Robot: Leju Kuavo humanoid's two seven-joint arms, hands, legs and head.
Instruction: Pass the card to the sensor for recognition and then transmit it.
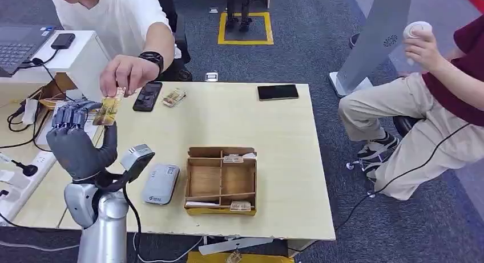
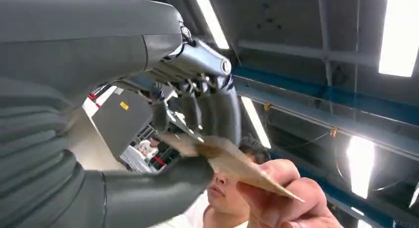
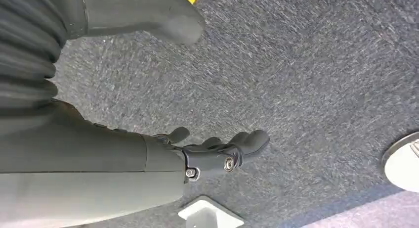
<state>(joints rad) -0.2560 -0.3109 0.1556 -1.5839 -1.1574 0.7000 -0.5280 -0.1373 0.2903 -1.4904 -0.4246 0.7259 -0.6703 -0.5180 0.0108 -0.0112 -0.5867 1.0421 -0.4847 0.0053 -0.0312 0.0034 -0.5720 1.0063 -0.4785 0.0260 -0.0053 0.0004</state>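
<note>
Left hand [image 1: 77, 138] raised just left of table [image 1: 297, 177] edge, fingers curled round card [image 1: 108, 110] w/ person's hand [image 1: 126, 73] pinching its top; grip can't tell. Card looks thin, light, bendy, slick — best pinched flat by edge. Right hand [image 3: 222, 151] hanging, fingers apart, empty.

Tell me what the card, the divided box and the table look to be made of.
Card: looks like thin printed paper or card stock, tan and matte; it lies flat between the left robot hand and the person's hand.
Box: likely cardboard or thin wood, with plain brown panels and thin dividers.
Table: pale wood-look top, smooth, probably laminate.
</note>
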